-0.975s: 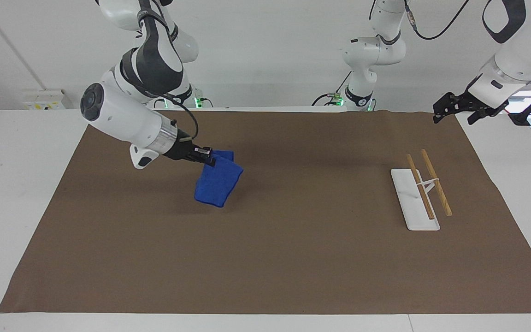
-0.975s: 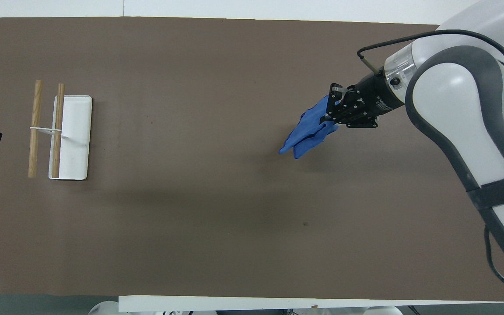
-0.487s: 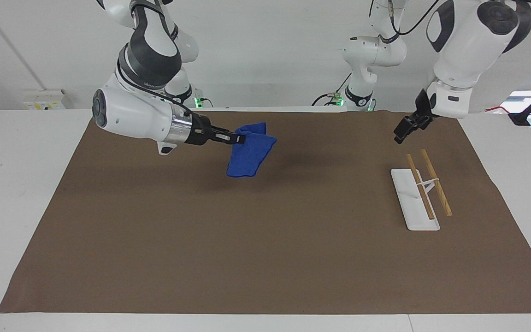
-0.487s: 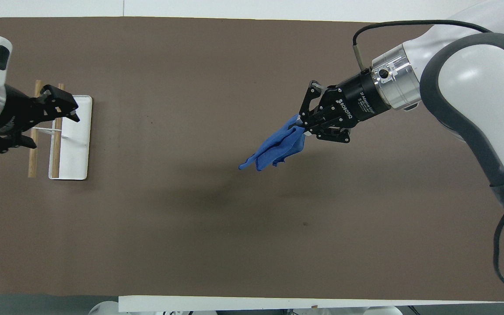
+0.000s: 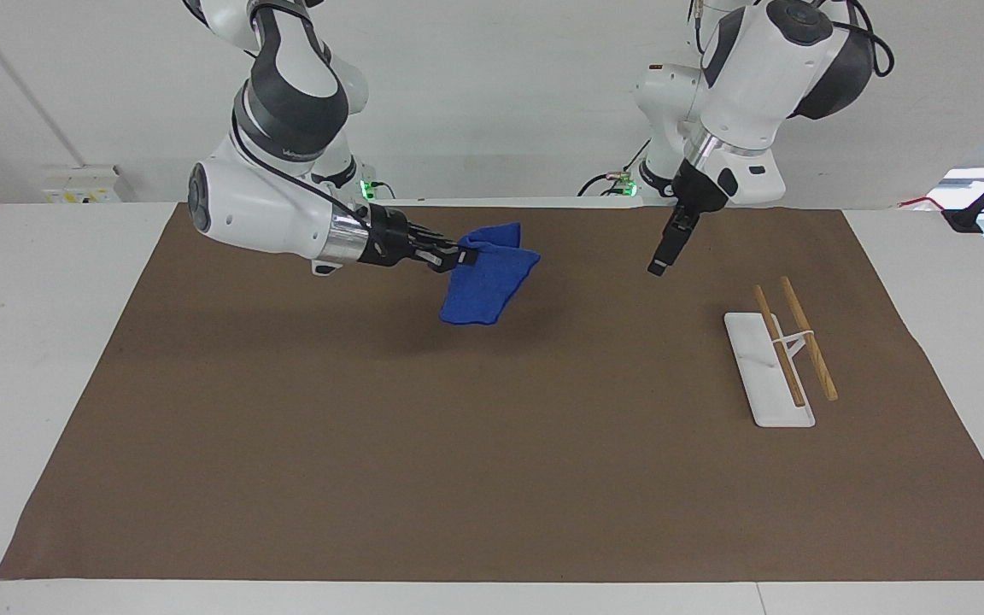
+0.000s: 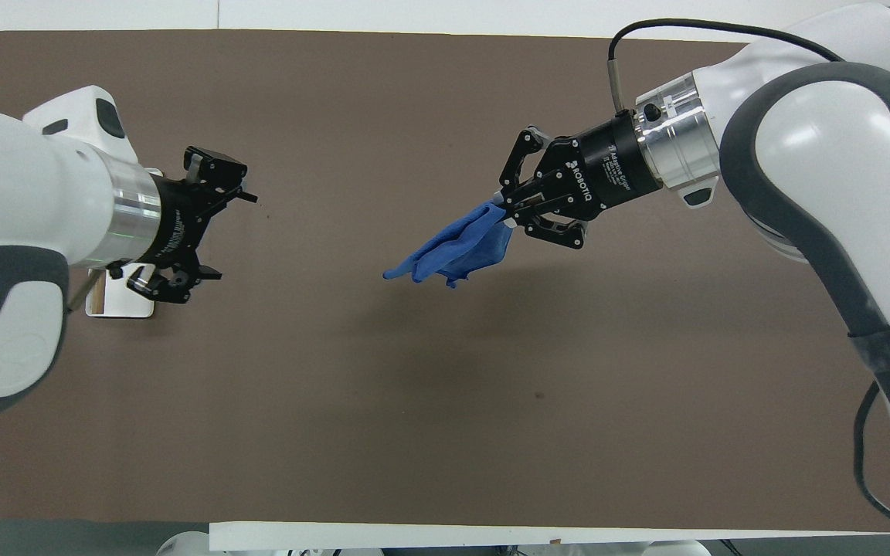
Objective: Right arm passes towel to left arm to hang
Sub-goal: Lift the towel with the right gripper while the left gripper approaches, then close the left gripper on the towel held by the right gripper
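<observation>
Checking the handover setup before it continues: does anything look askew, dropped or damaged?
Nothing stands out. The right claw is shut on the blue towel, which hangs bunched above the brown mat. The left claw is open in the air. The wooden-bar rack stands upright.

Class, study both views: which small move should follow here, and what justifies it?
Probably the left pincer, open and empty, should close the gap toward the towel. The right pincer holds it shut, hanging over the brown mat, and the two pincers are clearly apart.

brown-covered table [image 5: 492,478], rack [image 5: 770,376]
</observation>
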